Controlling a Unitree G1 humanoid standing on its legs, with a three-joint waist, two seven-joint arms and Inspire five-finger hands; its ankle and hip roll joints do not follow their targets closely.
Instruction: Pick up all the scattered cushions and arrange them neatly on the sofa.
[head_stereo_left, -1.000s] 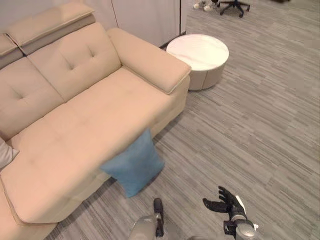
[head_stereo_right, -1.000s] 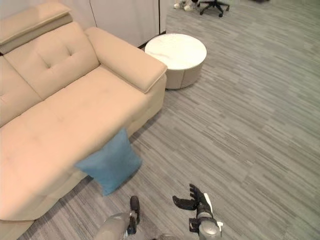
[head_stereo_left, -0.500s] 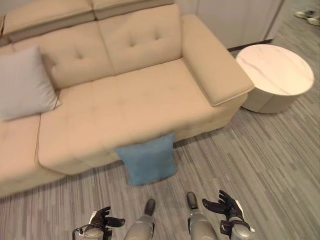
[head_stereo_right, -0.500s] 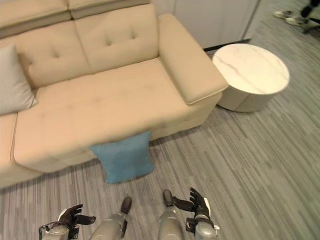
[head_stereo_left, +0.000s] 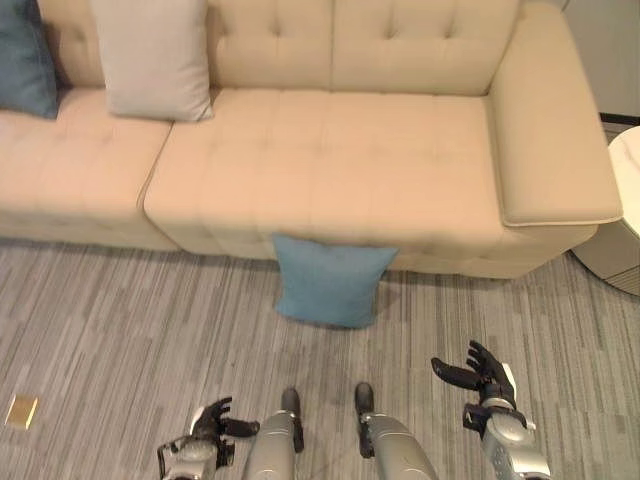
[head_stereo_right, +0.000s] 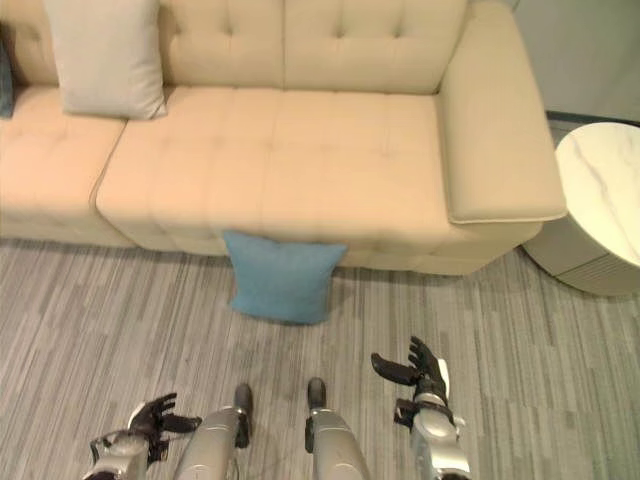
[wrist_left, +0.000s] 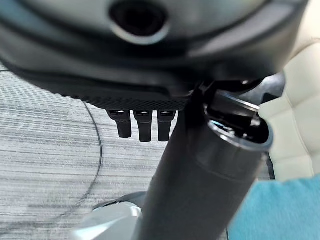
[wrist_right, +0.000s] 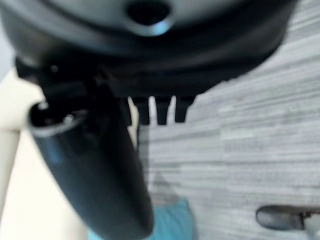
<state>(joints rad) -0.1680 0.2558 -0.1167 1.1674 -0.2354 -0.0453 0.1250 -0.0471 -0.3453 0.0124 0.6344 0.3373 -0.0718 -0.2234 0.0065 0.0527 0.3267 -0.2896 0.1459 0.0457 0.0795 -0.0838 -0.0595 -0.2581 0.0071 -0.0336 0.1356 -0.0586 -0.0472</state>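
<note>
The blue cushion (head_stereo_left: 330, 281) stands on the floor (head_stereo_left: 110, 330), leaning against the sofa's (head_stereo_left: 320, 150) front edge near the middle; a grey cushion (head_stereo_left: 152, 58) is propped against the backrest at the sofa's left end, a dark blue cushion (head_stereo_left: 25, 57) beside it at the corner; the left hand (head_stereo_left: 208, 428) hangs low over the floor, fingers loosely spread, holding nothing; the right hand (head_stereo_left: 483, 373) likewise, fingers splayed and empty; bare floor lies between both hands and the blue cushion; a round white table (head_stereo_right: 600, 215) sits by the sofa's right arm.
</note>
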